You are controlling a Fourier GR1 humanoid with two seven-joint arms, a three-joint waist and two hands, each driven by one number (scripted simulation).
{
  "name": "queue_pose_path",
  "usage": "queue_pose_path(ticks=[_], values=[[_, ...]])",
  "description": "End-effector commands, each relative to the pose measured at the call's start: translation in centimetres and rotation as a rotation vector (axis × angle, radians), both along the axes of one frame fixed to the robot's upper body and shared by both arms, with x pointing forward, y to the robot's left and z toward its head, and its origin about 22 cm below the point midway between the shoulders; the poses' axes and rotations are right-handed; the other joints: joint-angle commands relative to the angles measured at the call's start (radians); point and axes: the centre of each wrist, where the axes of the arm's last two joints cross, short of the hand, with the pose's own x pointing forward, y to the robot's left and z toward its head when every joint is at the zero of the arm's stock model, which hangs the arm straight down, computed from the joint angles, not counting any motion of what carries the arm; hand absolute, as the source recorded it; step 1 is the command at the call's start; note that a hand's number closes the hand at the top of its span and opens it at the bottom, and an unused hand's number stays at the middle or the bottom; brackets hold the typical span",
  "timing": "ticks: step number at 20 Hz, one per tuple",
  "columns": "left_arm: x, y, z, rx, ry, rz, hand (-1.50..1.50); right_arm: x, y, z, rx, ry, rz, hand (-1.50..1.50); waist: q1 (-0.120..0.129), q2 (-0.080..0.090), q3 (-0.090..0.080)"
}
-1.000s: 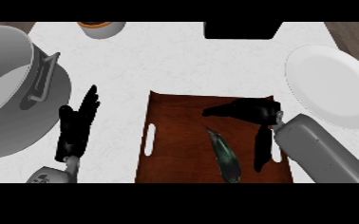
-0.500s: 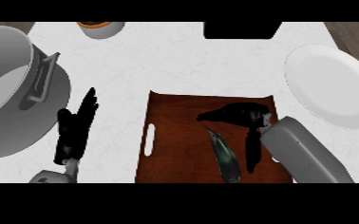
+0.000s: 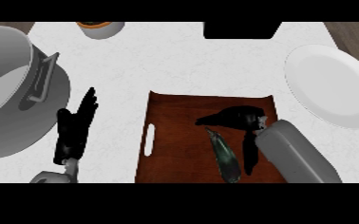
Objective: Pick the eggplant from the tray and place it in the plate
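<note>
White counter (image 3: 182, 61), eggplant (image 3: 226, 156) on brown tray (image 3: 175, 137), right hand (image 3: 238, 118) unclenched just beside it, plate (image 3: 326, 90) right, left hand (image 3: 73, 126) relaxed

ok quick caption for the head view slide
Right hand hovers over the eggplant on the brown tray; the white plate waits at right, left hand resting beside the tray.

A large grey pot (image 3: 28, 99) fills the left side of the white marbled tabletop (image 3: 175, 61), its grey handle (image 3: 42, 78) jutting toward the middle. At the far edge a small grey bowl (image 3: 101, 28) stands, holding what may be something orange. Farther right along that edge lies a flat black rectangular object (image 3: 240, 30), well apart from the bowl
</note>
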Motion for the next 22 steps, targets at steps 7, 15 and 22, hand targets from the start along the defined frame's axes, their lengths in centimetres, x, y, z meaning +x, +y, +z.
queue_pose_path(ticks=[7, 15, 22], values=[[-0.9, -0.1, -0.3, -0.004, 0.007, 0.001, 0.00, -0.1, 1.8, -2.6, -0.030, 0.021, 0.014, -1.50, 0.003, 0.000, 0.000], [1.8, 0.7, 0.8, -0.010, 0.006, -0.002, 0.00, -1.7, 2.1, -4.5, 0.040, -0.110, 0.064, 1.50, 0.000, 0.001, 0.000], [0.8, 0.4, 0.2, -0.018, -0.004, 0.011, 0.00, 1.3, -4.4, -2.0, 0.010, -0.330, -0.228, 1.50, -0.007, 0.003, 0.001]])
